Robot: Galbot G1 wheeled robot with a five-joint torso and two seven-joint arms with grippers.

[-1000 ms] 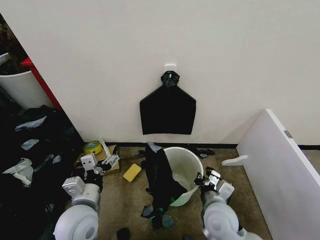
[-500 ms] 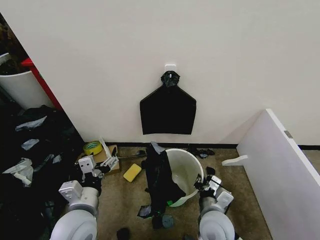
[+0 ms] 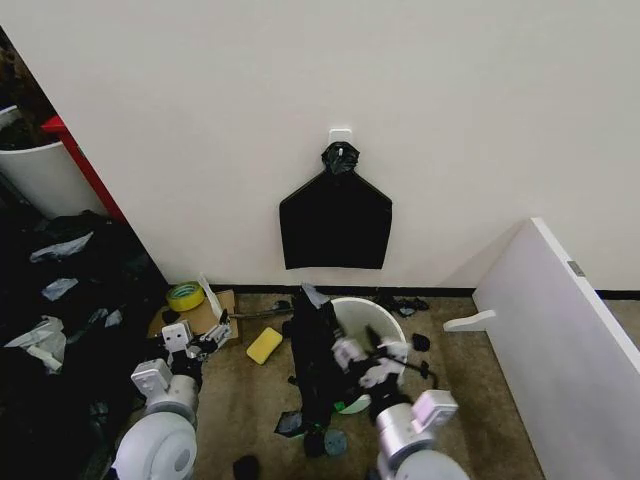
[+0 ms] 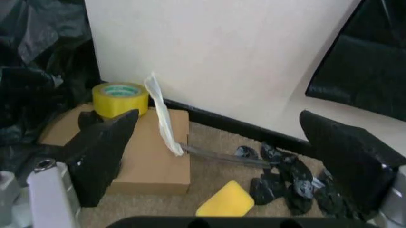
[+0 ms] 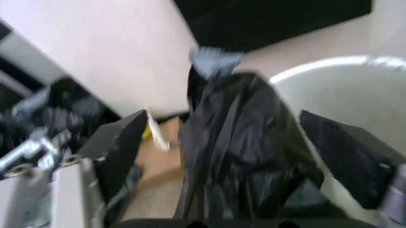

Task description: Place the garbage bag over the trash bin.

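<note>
Nearest the robot, the left pincer (image 3: 197, 340) hangs low over the brown carpet (image 3: 260, 400) well to the left of the trash bin (image 3: 385, 325), its dark wedge-shaped fingers (image 4: 101, 154) spread wide and holding nothing. The right pincer (image 3: 365, 360) sits at the bin's front, in front of its opening, fingers parted wide with nothing gripped; in the right wrist view the garbage bag (image 5: 244, 156) lies between them but apart from both. The bag is thin, glossy black plastic, crinkled into vertical folds, draped in a slumped column over the bin's left rim and down its outer wall to the carpet. The bin is round, smooth cream-white plastic with a wide rim, its mouth open and uncovered. Left of the bin lie a yellow sponge (image 3: 264, 345), a flat cardboard box (image 4: 149, 152) and a yellow tape roll (image 3: 185, 295). Small black lumps (image 4: 282, 178) are scattered along the skirting. Behind the bin a plain off-white wall carries a flat black bundle (image 3: 335, 225) knotted at a white hook.
</note>
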